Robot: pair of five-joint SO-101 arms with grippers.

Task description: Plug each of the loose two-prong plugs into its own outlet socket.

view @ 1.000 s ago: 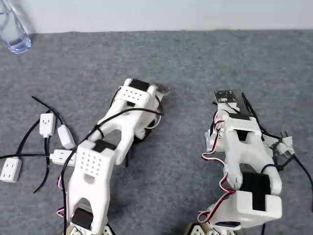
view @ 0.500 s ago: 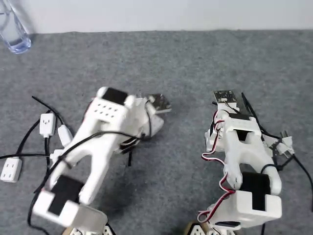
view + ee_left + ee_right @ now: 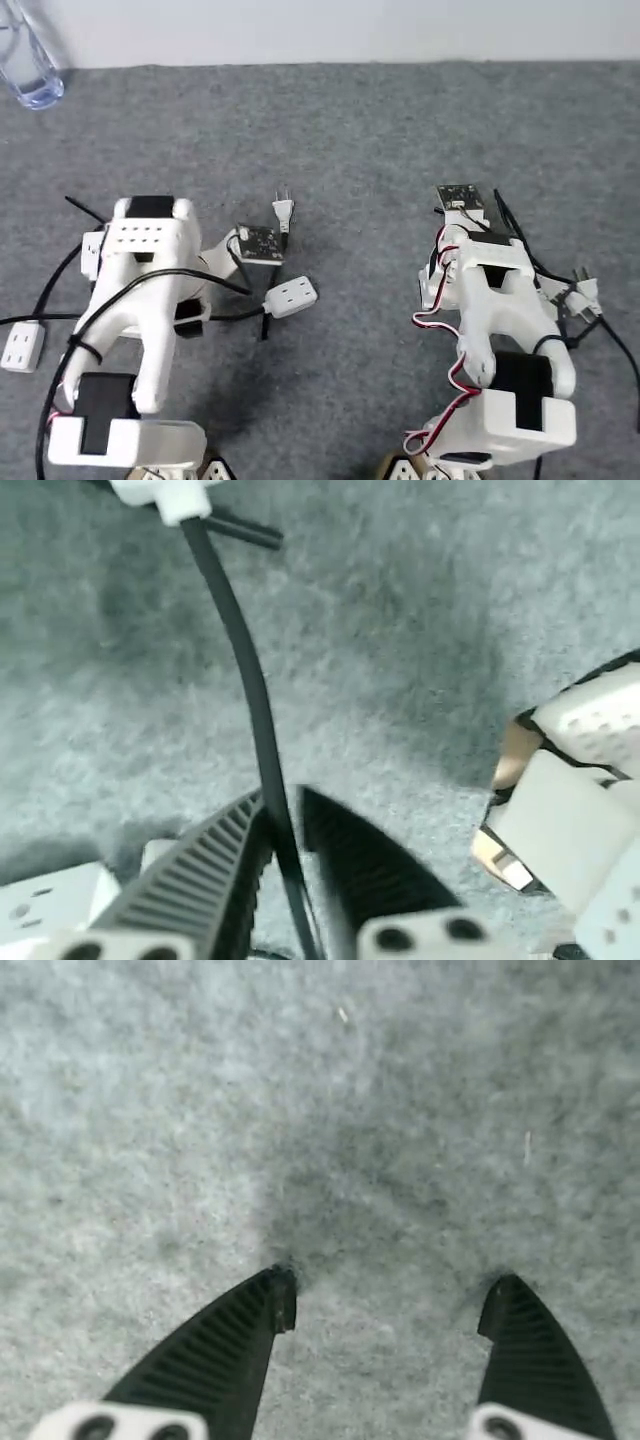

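Left hand (image 3: 283, 815): just starting to open around a black cord (image 3: 245, 670); the cord's white end (image 3: 165, 494) is cut off at the picture's edge.
Right hand (image 3: 390, 1305): fingers wide apart, just over the grey counter (image 3: 400, 1110).
Loose plug (image 3: 282, 210): lies on the counter near a white socket (image 3: 291, 294).
Second plug (image 3: 585, 288): partly hidden beside the right arm.

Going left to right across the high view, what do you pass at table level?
outlet socket at the left edge → left arm → two-prong plug → right arm → second plug near the right edge
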